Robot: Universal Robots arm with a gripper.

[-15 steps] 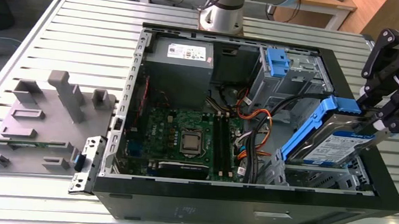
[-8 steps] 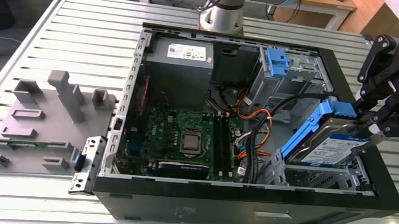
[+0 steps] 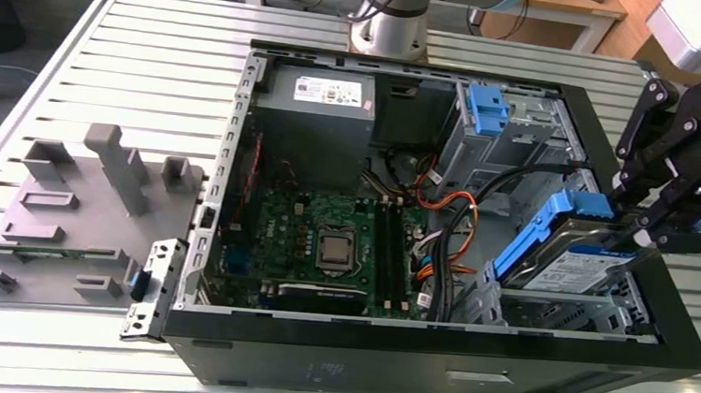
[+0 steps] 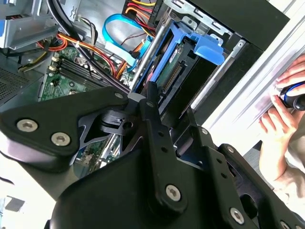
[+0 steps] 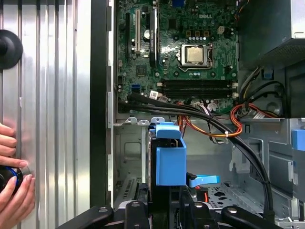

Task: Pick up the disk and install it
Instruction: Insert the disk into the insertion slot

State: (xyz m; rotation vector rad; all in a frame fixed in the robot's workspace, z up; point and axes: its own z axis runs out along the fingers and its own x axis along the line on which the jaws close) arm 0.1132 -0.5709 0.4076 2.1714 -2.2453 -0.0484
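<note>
**A:** Where is the disk right now?

**B:** The disk [image 3: 571, 263] sits tilted in the metal bay [image 3: 573, 313], at the corner of the computer case [image 3: 437, 377] toward the exterior view's right, with one end raised. The claw [image 3: 644, 222] is closed on that raised end. In the first wrist view it pinches the blue bracket [image 5: 170, 164].

**A:** How should it be seated well?

**B:** I'd keep the disk's long edges square to the bay walls. I'd bring the raised end down level rather than force it. The cables [image 3: 450, 209] run just beside the bay, so I'd watch that none gets trapped underneath. The grip looks close to one end, so a slow, straight push seems safest.

**A:** And the count?

**B:** One disk, one claw, one case. Inside the case there is one circuit board [image 3: 322, 241], one grey power box [image 3: 313, 109] and one tall cage [image 3: 518, 144]. One grey tray [image 3: 73, 222] lies near the edge of the bench [image 3: 150, 40] at the exterior view's left. A person's hand [image 5: 12, 200] rests on the bench beside the case. I cannot tell if there is a second.
</note>
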